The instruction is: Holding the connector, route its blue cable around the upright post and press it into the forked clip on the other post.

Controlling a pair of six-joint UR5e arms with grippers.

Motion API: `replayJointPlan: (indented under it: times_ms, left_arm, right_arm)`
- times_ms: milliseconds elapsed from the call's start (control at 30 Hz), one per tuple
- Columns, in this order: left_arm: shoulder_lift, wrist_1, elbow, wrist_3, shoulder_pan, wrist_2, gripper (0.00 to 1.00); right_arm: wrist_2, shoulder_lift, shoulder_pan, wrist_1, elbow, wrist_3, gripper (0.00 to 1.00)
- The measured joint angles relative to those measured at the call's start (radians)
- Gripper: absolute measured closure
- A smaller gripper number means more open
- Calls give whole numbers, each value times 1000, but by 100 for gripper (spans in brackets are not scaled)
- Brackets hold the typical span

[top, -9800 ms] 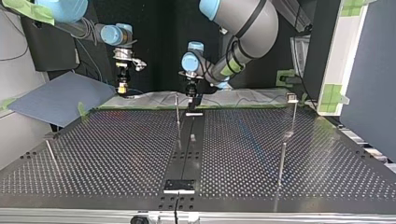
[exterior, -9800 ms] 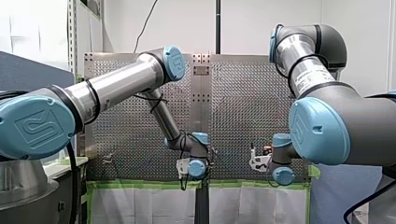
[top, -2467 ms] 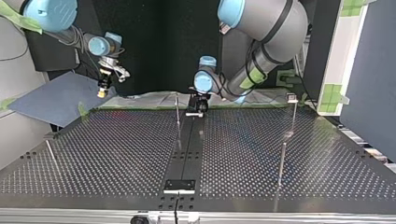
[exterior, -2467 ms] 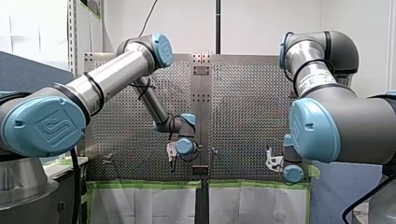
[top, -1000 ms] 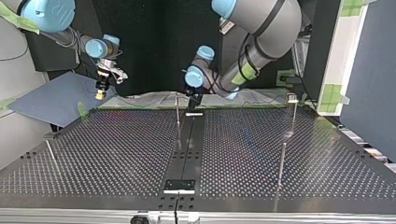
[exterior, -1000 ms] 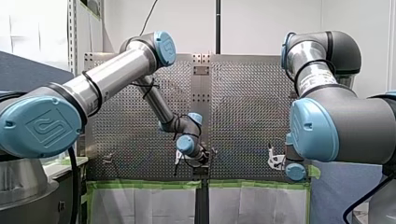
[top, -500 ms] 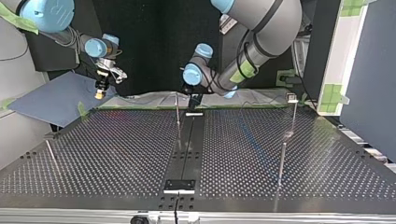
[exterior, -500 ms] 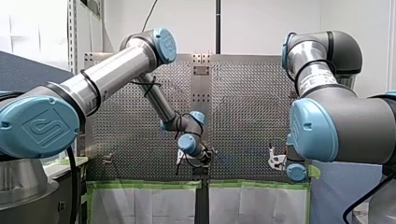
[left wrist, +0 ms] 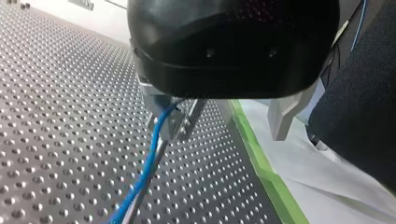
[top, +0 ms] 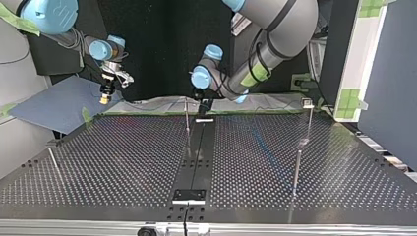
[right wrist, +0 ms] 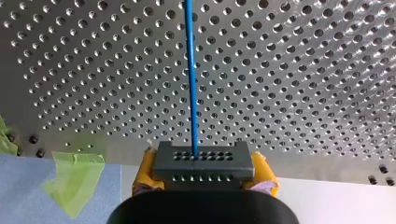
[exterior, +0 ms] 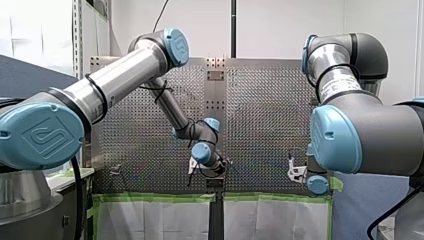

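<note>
In the right wrist view my right gripper (right wrist: 204, 171) is shut on the black connector (right wrist: 204, 161), with a yellow pad (right wrist: 144, 171) on each side. The blue cable (right wrist: 190, 79) runs straight ahead from it over the perforated table. In the top view that gripper (top: 104, 97) hangs at the back left. My left gripper (left wrist: 218, 127) stands open beside the forked clip (left wrist: 180, 122), whose thin post (left wrist: 145, 179) carries the blue cable (left wrist: 154, 148) close to one metal finger (left wrist: 281, 116). The top view shows my left gripper (top: 202, 105) just beside the upright post (top: 187, 118).
More thin posts stand on the perforated table (top: 123, 162): two at the top view's right (top: 309, 120) (top: 297, 172) and one at its left (top: 53, 162). A dark centre strip (top: 196, 152) ends in a small plate (top: 188, 195). Green tape (left wrist: 261, 168) edges the table.
My left gripper has drifted slightly leftward in the top view, closer to the upright post. My right gripper has stayed almost still with the connector.
</note>
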Motion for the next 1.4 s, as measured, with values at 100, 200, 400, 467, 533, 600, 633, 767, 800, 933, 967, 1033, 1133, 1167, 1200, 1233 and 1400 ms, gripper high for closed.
replayJointPlan:
  times_ms: [100,200,400,467,533,600,633,767,800,933,967,1033,1133,1167,1200,1233,1400]
  left_arm:
    - [9,0,-4,0,-7,2,0]
    - [22,7,-18,0,-12,4,0]
    - [32,27,-55,0,-19,14,0]
    - [33,33,-65,0,-20,17,0]
    - [33,38,-72,0,-23,20,0]
    - [33,41,-75,0,-26,22,0]
    - [33,41,-75,0,-27,22,0]
    - [34,43,-77,0,-29,23,0]
    - [34,44,-77,0,-29,22,0]
    - [34,44,-77,0,-30,20,0]
    - [34,44,-77,0,-30,19,0]
    - [34,44,-77,0,-30,19,0]
    - [34,44,-77,0,-30,17,0]
    - [34,44,-77,0,-30,17,0]
    - [34,44,-77,1,-30,17,0]
    - [34,44,-77,1,-30,16,0]
    - [34,43,-77,4,-30,13,0]
  right_arm:
    - [0,0,0,0,0,0,100]
    - [0,0,0,0,0,0,100]
    - [-1,0,0,-1,0,0,100]
    - [-2,0,0,-1,1,0,100]
    - [-3,0,0,0,2,0,100]
    - [-3,0,0,-1,2,0,100]
    - [-3,0,0,-1,2,0,100]
    - [-3,0,-1,-1,2,0,100]
    - [-3,0,-1,-1,2,0,100]
    - [-5,0,0,-1,1,0,100]
    - [-6,0,0,-1,1,0,100]
    - [-7,0,-1,-1,1,1,100]
    - [-7,0,-1,-1,2,1,100]
    - [-8,0,-1,-1,2,2,100]
    - [-8,0,-1,-1,2,2,100]
    - [-8,0,-1,-1,2,2,100]
    - [-8,0,-1,-1,2,3,100]
